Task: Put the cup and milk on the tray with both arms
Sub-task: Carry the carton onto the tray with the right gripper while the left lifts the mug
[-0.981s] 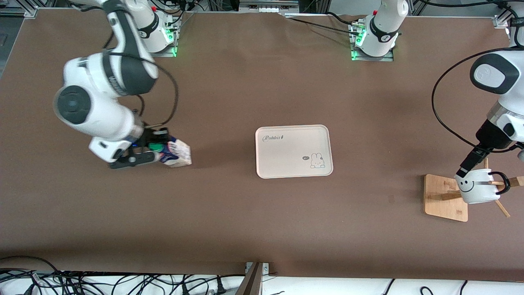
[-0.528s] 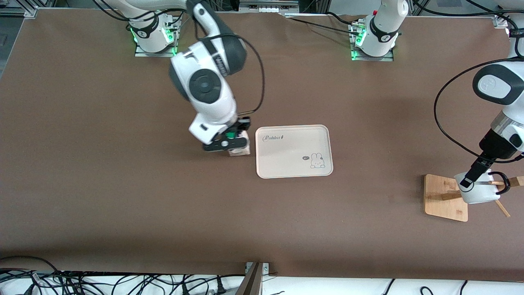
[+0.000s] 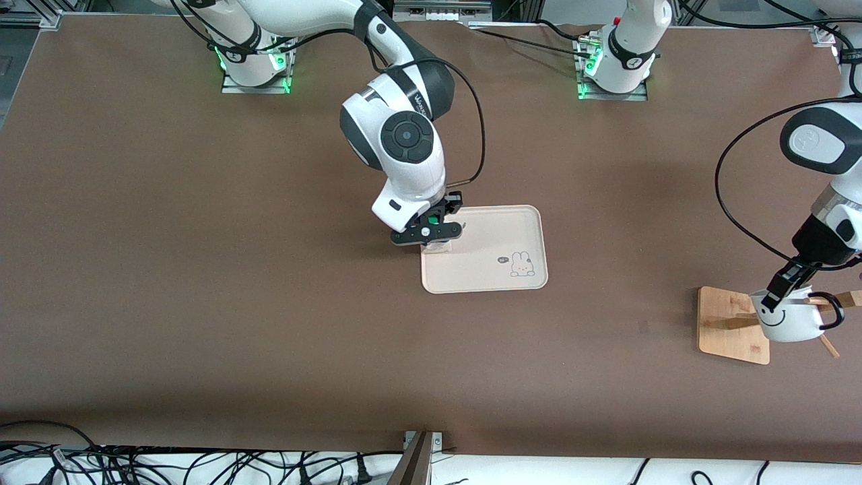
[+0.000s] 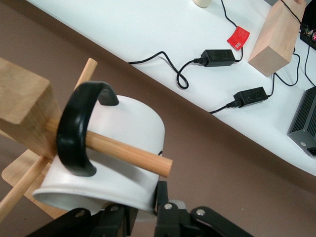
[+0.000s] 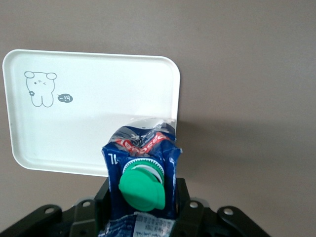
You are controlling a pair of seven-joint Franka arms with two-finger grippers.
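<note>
The milk (image 3: pixel 439 246), a blue carton with a green cap (image 5: pixel 141 186), hangs upright in my right gripper (image 3: pixel 429 230), which is shut on its top. It is over the cream tray (image 3: pixel 502 236) at the tray's end toward the right arm. In the right wrist view the milk (image 5: pixel 140 148) covers part of the tray (image 5: pixel 98 113). The cup (image 3: pixel 789 322), white with a smiley face, hangs by its black handle (image 4: pixel 74 133) on a wooden peg (image 4: pixel 123 154). My left gripper (image 3: pixel 783 286) is shut on the rim of the cup (image 4: pixel 123 128), one finger (image 4: pixel 162 193) against its outer wall.
The wooden rack base (image 3: pixel 727 325) lies at the left arm's end of the table, with its post (image 4: pixel 19 106) and slanted pegs. The bunny drawing (image 3: pixel 520 264) marks the tray's end toward the left arm. Cables and power bricks (image 4: pixel 217 57) lie off the table's edge.
My right arm has carried the milk from the right arm's end of the table to over the tray's edge. My left gripper has closed on the cup's rim, and the cup has shifted slightly.
</note>
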